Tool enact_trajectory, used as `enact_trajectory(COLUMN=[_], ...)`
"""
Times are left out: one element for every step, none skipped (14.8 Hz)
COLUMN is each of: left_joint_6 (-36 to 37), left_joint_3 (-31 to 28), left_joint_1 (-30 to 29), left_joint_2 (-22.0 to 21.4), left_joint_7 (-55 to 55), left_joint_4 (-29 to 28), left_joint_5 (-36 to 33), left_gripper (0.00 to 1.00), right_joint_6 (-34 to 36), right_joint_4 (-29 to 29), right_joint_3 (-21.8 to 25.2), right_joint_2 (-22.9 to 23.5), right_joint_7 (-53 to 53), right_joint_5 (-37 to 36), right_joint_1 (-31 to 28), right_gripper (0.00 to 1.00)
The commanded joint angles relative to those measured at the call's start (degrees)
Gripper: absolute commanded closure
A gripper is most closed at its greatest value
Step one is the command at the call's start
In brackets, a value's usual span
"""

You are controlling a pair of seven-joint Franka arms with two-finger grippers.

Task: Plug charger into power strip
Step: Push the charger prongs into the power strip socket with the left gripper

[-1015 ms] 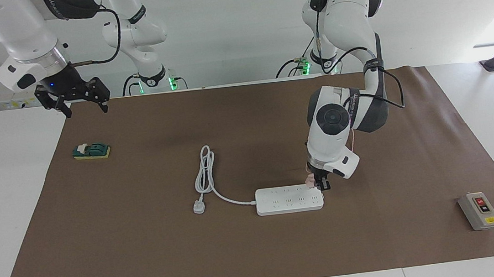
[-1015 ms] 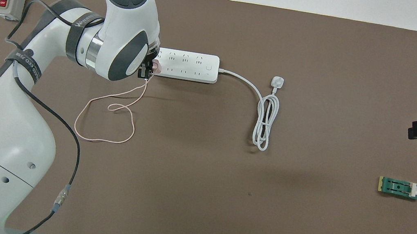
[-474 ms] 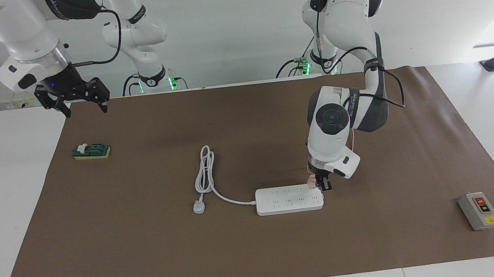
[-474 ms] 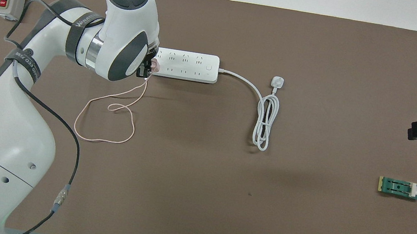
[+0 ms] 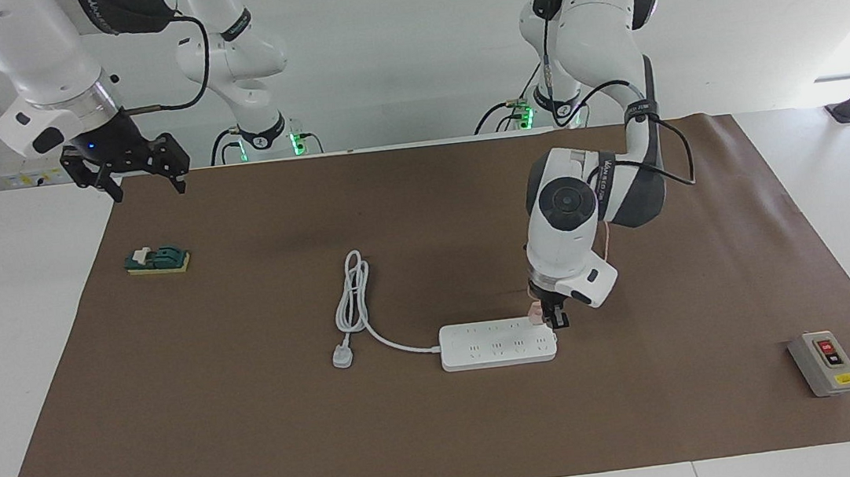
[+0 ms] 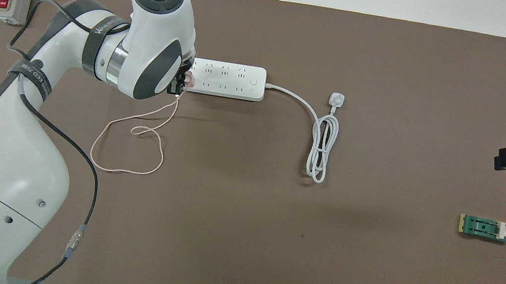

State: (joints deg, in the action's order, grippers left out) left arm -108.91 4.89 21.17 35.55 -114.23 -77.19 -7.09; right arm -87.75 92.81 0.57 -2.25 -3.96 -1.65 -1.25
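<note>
Left gripper (image 5: 546, 318) down at the end of the power strip (image 5: 497, 343) toward the left arm's end of the table, fingers closed narrow on the charger (image 5: 534, 310), a small pale pink cube held right at the strip's edge on the side nearer the robots. In the overhead view, same gripper (image 6: 178, 85) half hidden under the bulky white wrist, charger (image 6: 189, 80) just peeking out against the end of the strip (image 6: 227, 79). Cannot tell whether the prongs sit in a socket or only touch the top face. Trailing from the charger, a thin pink cable (image 6: 127, 149), looped loosely on the brown mat (image 6: 268, 239) nearer the robots than the gripper. From the strip's other end, away from the gripper, a thick white cord (image 5: 356, 301) running to a folded bundle and ending in a white plug (image 5: 342, 355) flat on the mat. Well apart from the gripper toward the left arm's end, a grey switch box (image 5: 825, 363) with a red button. Right gripper (image 5: 142, 173) waiting up in the air over the mat's corner at the right arm's end, fingers spread wide and holding nothing; under it and well apart, a small green block (image 5: 157, 260) on the mat.
</note>
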Motion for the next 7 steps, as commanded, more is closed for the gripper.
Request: enact_trajectory(left_joint_6=[-1.1,-1.2,-1.2,-1.2,-1.3,-1.2,-1.2], left_joint_3=[-0.7,-0.7,-0.7,-0.7,-0.8,-0.8,-0.8], left_joint_1=[1.9,1.9,1.9,1.9,1.9,1.8,1.5], left_joint_2=[-0.4,-0.4,-0.4,0.0,0.1,0.1,0.1], left_joint_7=[-1.3,-1.3,-1.2,-1.2,-1.2,-0.9,-0.6], left_joint_4=[-1.2,-1.2,-1.3,-1.3,-1.2,-1.3,-1.3], left_joint_5=[-1.2,-1.2,-1.2,-1.2,-1.3,-1.2,-1.3], left_gripper=[1.00,1.00,1.00,1.00,1.00,1.00,1.00], right_joint_6=[0.6,0.6,0.6,0.6,0.6,0.6,0.6], right_joint_4=[0.4,0.4,0.4,0.4,0.4,0.4,0.4], right_joint_3=[-0.8,-0.8,-0.8,-0.8,-0.8,-0.8,-0.8], right_joint_2=[-0.6,-0.6,-0.6,-0.6,-0.6,-0.6,-0.6], right_joint_7=[-0.4,-0.4,-0.4,-0.4,-0.4,-0.4,-0.4], right_joint_5=[0.4,0.4,0.4,0.4,0.4,0.4,0.4], right_joint_1=[-1.1,-1.1,-1.2,-1.2,-1.2,-1.2,-1.2], right_gripper=[0.00,0.00,0.00,0.00,0.00,0.00,0.00])
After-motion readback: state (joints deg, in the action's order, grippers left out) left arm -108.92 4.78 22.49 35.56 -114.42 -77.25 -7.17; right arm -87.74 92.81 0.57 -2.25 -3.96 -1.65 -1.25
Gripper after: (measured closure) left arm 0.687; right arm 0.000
